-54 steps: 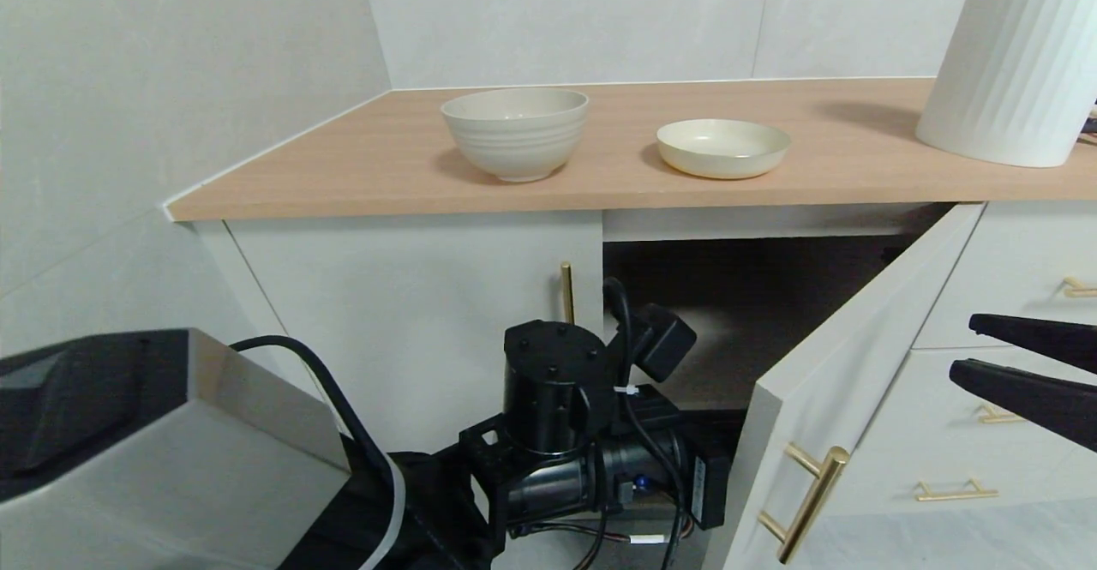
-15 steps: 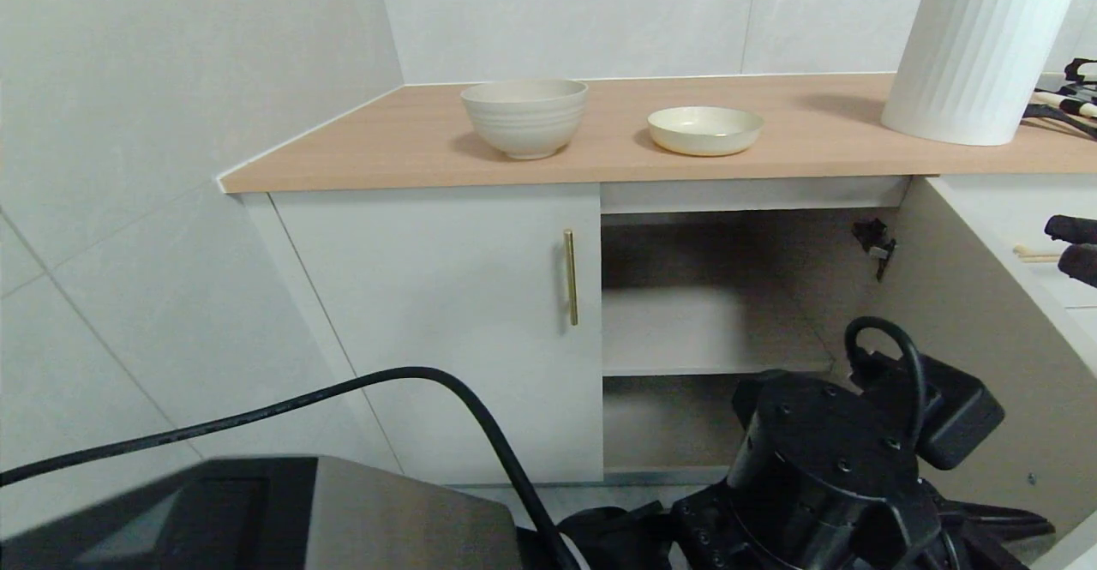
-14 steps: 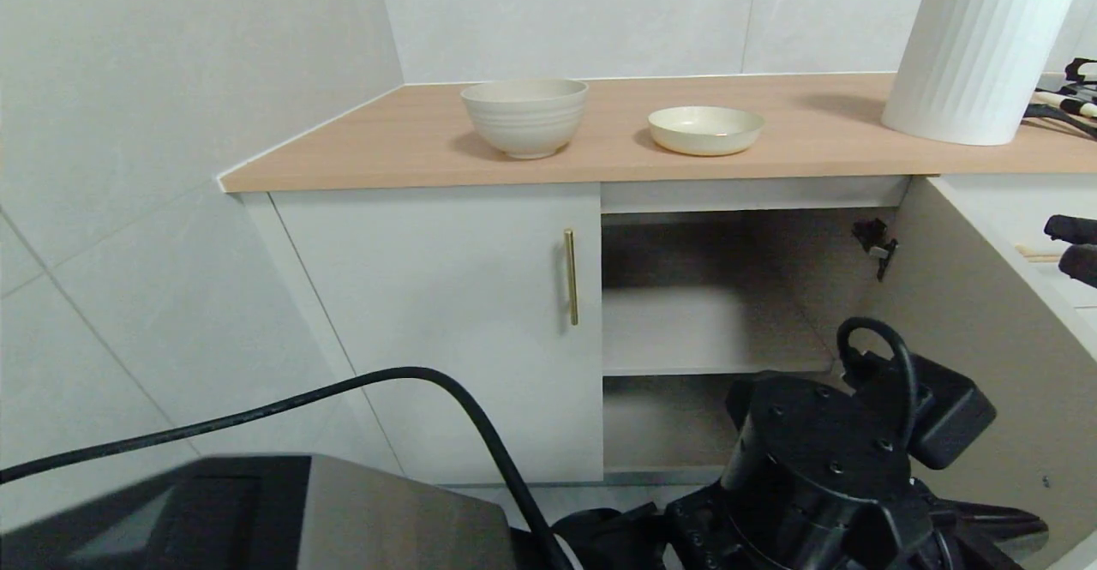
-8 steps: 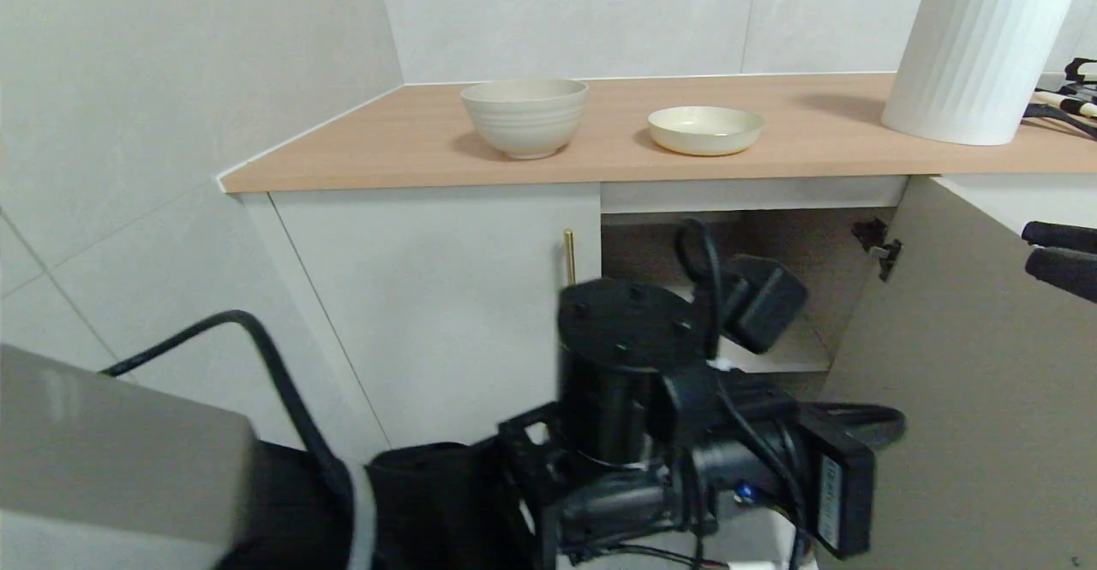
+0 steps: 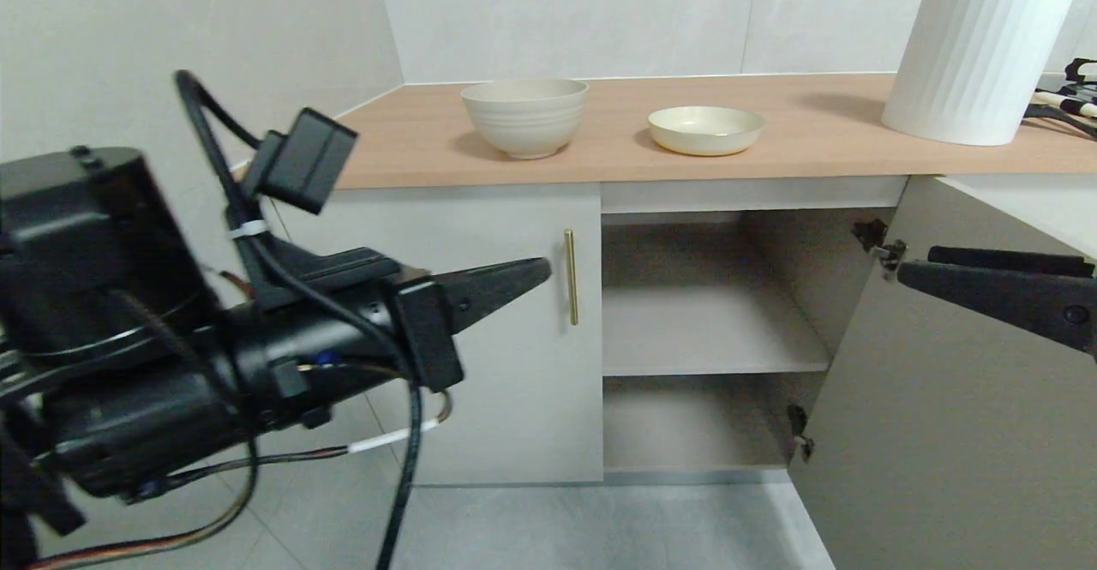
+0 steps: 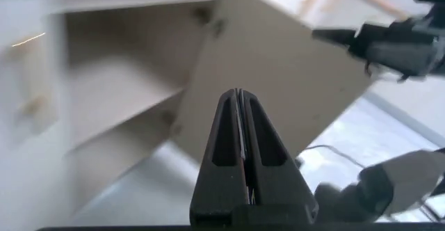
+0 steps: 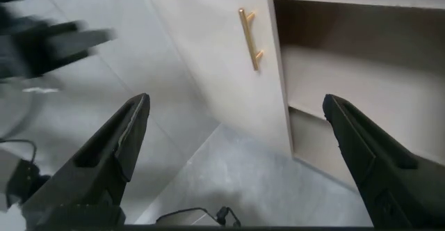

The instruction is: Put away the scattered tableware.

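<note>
A cream ribbed bowl (image 5: 524, 116) and a shallow cream plate (image 5: 705, 129) stand on the wooden counter (image 5: 823, 146), the plate to the bowl's right. Below the counter my left gripper (image 5: 540, 270) is shut with nothing in it, its tip just left of the closed door's gold handle (image 5: 570, 277). The left wrist view shows the left gripper (image 6: 238, 97) with its fingers pressed together. My right gripper (image 5: 914, 266) hangs open at the right, in front of the open cabinet door (image 5: 943, 416). From its own wrist the right gripper (image 7: 236, 113) has its fingers spread wide.
The open cabinet holds a bare middle shelf (image 5: 703, 330) and a bottom compartment. A tall white ribbed container (image 5: 981, 47) stands on the counter at the right, with dark utensils (image 5: 1071, 99) behind it. A tiled wall closes off the left side.
My left arm has swung up and leftward from in front of the cabinet opening, uncovering the shelves. The right gripper has come in leftward. The door stands wider than 3.6 s ago.
</note>
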Robot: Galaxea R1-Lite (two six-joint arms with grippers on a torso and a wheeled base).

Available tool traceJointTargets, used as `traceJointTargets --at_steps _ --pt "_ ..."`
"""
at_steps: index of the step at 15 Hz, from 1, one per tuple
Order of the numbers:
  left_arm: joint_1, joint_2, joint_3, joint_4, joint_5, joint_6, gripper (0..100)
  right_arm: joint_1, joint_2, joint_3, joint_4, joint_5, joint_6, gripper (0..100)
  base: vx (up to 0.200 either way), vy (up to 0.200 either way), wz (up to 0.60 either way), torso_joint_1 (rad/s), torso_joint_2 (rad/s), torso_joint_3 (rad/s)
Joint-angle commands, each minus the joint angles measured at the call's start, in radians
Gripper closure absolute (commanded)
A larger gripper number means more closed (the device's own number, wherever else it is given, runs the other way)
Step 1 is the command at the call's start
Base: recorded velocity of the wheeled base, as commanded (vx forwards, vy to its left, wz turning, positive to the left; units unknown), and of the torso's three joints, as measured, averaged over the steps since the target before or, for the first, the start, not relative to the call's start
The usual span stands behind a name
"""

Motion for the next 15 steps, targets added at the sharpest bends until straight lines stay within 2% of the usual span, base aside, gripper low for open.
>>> traceJointTargets --at_steps 1,2,4,6,7,8,10,12,15 --pt "0.114 -0.344 0.116 0.261 0.003 0.027 100 0.001 0.084 -0.047 -0.005 -0.001 -0.004 0 0.0 0.0 0.0 0.0 0.0 0.0" --pt "0.167 -0.401 0.101 0.361 0.002 0.045 100 -0.001 0.102 -0.079 0.003 -0.001 -0.009 0 0.0 0.0 0.0 0.0 0.0 0.0" --pt "0.213 -0.432 0.048 0.493 0.003 0.114 100 -0.006 0.061 -0.079 0.038 -0.004 -0.007 0 0.0 0.0 0.0 0.0 0.0 0.0" --pt "0.231 -0.438 0.036 0.544 0.002 0.129 100 -0.012 0.001 -0.08 0.121 -0.038 -0.01 0 0.0 0.0 0.0 0.0 0.0 0.0" --pt "0.236 -0.438 0.032 0.544 0.002 0.129 0 -0.012 -0.013 -0.094 0.146 -0.041 -0.01 0 0.0 0.0 0.0 0.0 0.0 0.0" --pt "0.269 -0.427 0.004 0.542 0.005 0.126 0 -0.01 -0.025 -0.102 0.16 -0.042 -0.01 0 0.0 0.0 0.0 0.0 0.0 0.0" --pt "0.296 -0.415 -0.024 0.542 0.003 0.126 0 -0.012 -0.025 -0.102 0.167 -0.044 -0.01 0 0.0 0.0 0.0 0.0 0.0 0.0" --pt "0.299 -0.396 -0.068 0.541 0.014 0.125 0 -0.012 -0.025 -0.108 0.17 -0.056 -0.01 0 0.0 0.0 0.0 0.0 0.0 0.0" --pt "0.297 -0.384 -0.076 0.541 0.017 0.133 0 -0.007 -0.016 -0.109 0.17 -0.056 -0.012 0 0.0 0.0 0.0 0.0 0.0 0.0"
